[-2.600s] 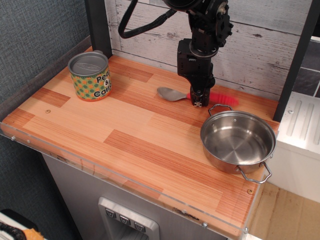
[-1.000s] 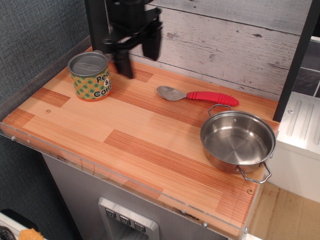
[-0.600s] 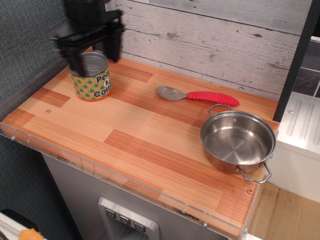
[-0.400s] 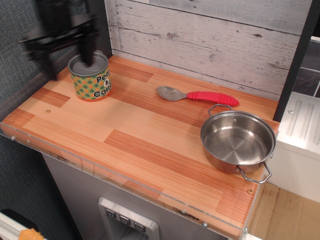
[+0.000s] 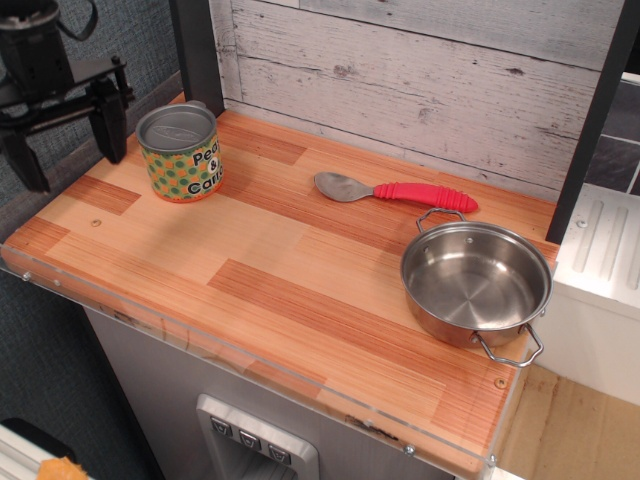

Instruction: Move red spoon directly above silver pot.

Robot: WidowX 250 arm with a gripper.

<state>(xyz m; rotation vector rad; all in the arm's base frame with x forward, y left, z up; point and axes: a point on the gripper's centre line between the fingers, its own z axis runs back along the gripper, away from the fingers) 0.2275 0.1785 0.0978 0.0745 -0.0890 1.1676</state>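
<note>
Red spoon (image 5: pixel 395 190) lies flat on table (image 5: pixel 260 270), center-right of frame, just above silver pot (image 5: pixel 476 279). End effector (image 5: pixel 68 138) sits upper left, fingers apart, empty. Risk: nudging tin can (image 5: pixel 180 152) beside it.

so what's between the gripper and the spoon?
The can sits between the open gripper and the spoon, then bare tabletop, in the only view.
</note>
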